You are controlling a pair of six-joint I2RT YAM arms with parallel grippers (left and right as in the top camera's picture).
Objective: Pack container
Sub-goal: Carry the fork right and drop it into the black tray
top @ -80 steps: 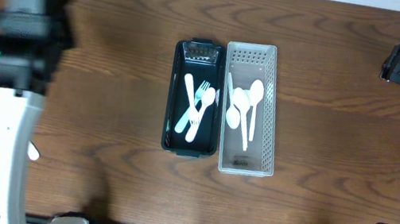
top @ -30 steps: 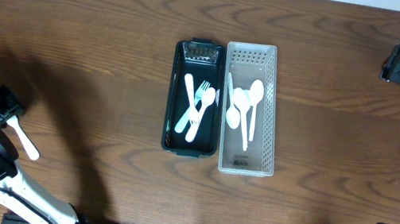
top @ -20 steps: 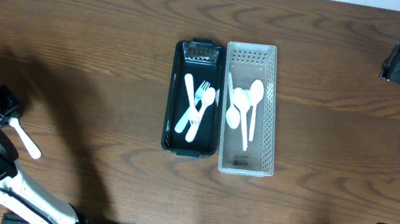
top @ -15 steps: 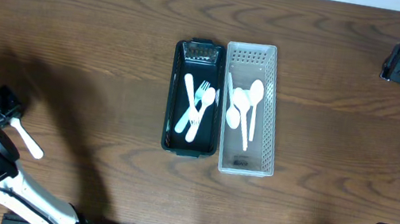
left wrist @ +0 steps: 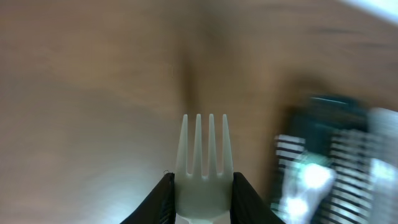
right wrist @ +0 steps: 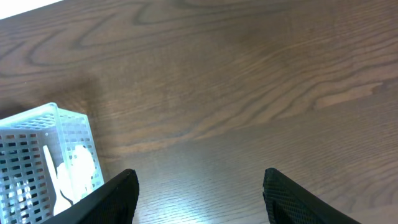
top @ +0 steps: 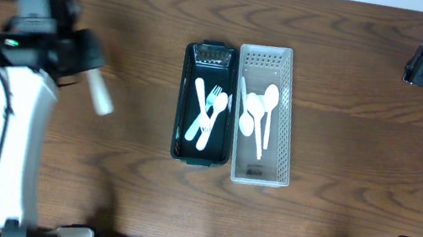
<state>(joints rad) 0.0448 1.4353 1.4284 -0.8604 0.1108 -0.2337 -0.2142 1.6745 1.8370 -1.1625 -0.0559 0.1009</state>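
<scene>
Though overhead blurs it, the wrist view shows the left gripper [left wrist: 202, 185] clamped on a seemingly plastic fork [left wrist: 204, 152].

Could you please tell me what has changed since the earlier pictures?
The left gripper, shut on the white fork it reached at the left edge of the table, has lifted it and swung toward the black container. The right gripper, that container, the white basket and their cutlery stayed put.
</scene>
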